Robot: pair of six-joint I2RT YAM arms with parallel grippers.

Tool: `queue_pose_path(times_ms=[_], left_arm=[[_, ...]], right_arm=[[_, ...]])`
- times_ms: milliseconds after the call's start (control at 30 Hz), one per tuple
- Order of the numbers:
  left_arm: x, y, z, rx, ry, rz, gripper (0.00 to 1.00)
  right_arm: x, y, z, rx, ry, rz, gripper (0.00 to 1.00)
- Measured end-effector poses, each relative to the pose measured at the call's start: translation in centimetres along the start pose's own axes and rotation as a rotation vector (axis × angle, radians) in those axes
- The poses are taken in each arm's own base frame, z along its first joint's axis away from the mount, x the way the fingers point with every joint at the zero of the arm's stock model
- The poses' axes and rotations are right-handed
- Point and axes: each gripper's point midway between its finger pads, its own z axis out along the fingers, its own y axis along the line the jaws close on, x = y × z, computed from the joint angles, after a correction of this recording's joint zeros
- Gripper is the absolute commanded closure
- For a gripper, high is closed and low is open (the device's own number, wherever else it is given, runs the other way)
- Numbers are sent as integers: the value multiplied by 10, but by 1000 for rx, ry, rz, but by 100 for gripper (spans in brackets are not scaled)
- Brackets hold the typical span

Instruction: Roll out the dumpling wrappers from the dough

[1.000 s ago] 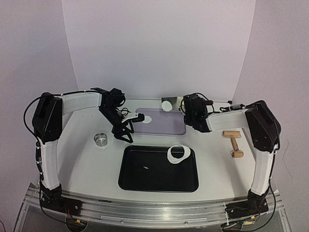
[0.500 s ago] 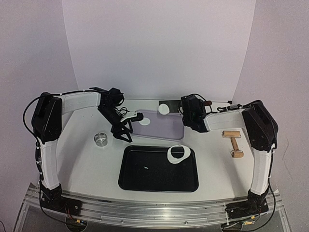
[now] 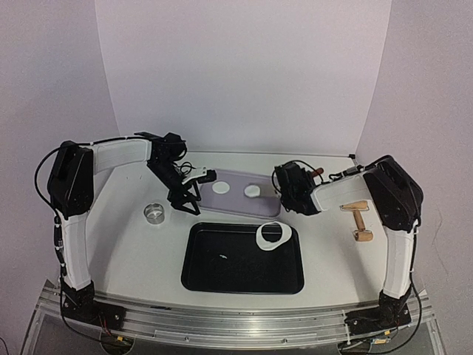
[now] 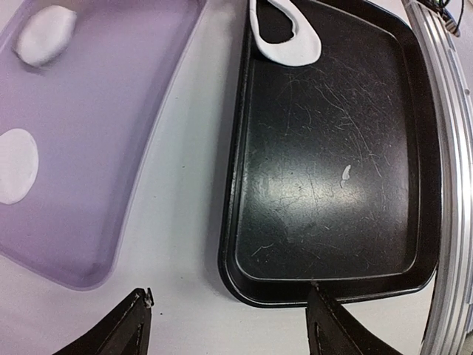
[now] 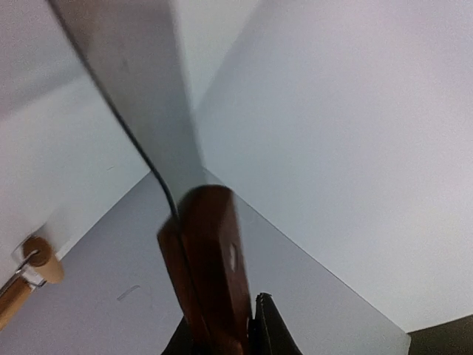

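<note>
Two dumpling wrappers, thin white discs, are at the purple mat (image 3: 238,203): one lies on its left half (image 3: 221,187), one is still above its right half (image 3: 253,191). Both show in the left wrist view (image 4: 15,166) (image 4: 46,33). My left gripper (image 3: 186,205) is open and empty over the table by the mat's near left corner, its fingertips (image 4: 140,303) wide apart. My right gripper (image 3: 287,186) is shut on the brown wooden handle (image 5: 211,281) of a steel scraper (image 5: 126,74), just right of the mat. The white dough ring (image 3: 273,235) lies on the black tray's far right corner.
The black tray (image 3: 222,277) sits in front of the mat. A small steel ring (image 3: 155,213) stands on the table at the left. A wooden rolling pin (image 3: 358,216) lies at the right, also in the right wrist view (image 5: 33,259).
My right gripper swung the scraper down from the back of the table toward the mat, and the wrapper it carried is now above the mat. My left gripper shifted slightly back.
</note>
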Motion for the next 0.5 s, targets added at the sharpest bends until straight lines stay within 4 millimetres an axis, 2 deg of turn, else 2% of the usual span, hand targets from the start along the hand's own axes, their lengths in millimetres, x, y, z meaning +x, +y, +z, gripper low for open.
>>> queue_pose_path(times_ms=[67,133,167,233,300,433,500], left_arm=[[-4,5,-4,-20,-9,-6,30],[-11,14,-8,-53,-25,-18,30],[-14,20,-10,-76,-35,-27,30],[-18,29,-12,-116,-47,-45,30],[-19,38,-14,-152,-52,-69,30],[-21,50,-17,-193,-73,-104,31],[-22,53,-20,-204,-83,-115,31]], right_arm=[[5,-48,0,53,-2,95,100],[18,-88,-2,102,6,196,100],[23,-103,-3,126,8,247,100],[29,-110,-6,149,7,300,100],[22,-95,-7,137,-1,270,100],[-3,-27,-7,56,-31,77,100],[-9,-3,-8,25,-41,12,100]])
